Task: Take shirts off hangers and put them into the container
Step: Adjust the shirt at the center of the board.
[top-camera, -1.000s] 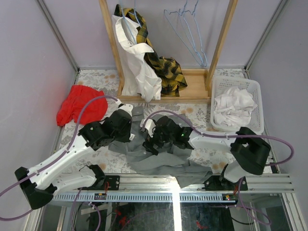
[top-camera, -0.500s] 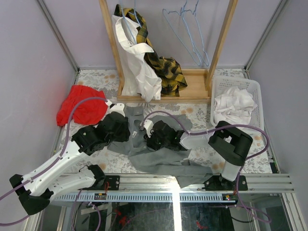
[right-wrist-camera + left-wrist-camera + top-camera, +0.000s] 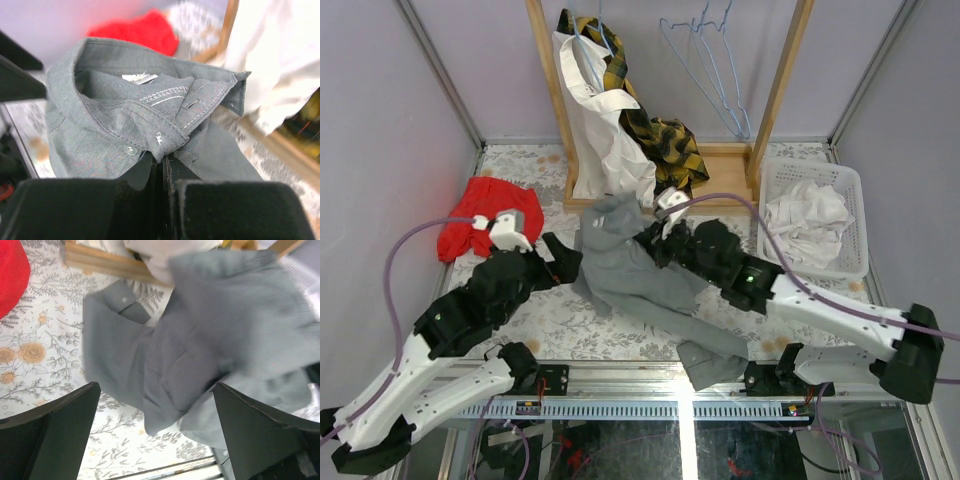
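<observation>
Rack (image 3: 784, 80) behind grey shirt (image 3: 625, 265), red cloth (image 3: 480, 215) left, basket (image 3: 782, 182) right

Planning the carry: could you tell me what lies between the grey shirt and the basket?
Top view: the right pincer, shut on the grey shirt, its arm, and patterned tabletop up to the basket.

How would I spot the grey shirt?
Find the wooden rack at the back. Just in front of it, over the flowery table, spreads the grey shirt, its collar pinched by the right tool. Cloths around it are white, plaid or red.
</observation>
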Motion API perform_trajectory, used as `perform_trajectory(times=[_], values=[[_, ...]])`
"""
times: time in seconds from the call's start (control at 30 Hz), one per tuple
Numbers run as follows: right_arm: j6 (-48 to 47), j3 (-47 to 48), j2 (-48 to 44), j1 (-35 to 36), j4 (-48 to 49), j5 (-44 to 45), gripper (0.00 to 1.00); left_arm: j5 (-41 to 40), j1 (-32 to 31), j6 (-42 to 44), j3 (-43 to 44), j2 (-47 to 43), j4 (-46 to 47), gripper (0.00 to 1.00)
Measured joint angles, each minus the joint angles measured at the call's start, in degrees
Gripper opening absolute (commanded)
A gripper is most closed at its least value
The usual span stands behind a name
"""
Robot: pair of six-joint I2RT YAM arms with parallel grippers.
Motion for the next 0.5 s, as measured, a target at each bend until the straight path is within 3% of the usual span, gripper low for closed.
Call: perform_trajectory(times=[0.2, 0.37, 0.5], values=[[1.11, 9.62, -8.50, 0.11, -1.55, 3.54, 0.00, -3.89, 0.00, -2.14, -0.63, -6.05, 2.25, 1.00], [0.76, 16.83, -10.49, 2.47, -1.14, 5.31, 0.00, -4.81, 0.00, -2.62, -1.86, -6.05, 2.34, 1.00], [-3.02, 20.06, -7.82, 8.39, 0.63, 16.35, 0.02, -4.83, 0.00, -2.67, -1.86, -3.61, 2.58, 1.00]])
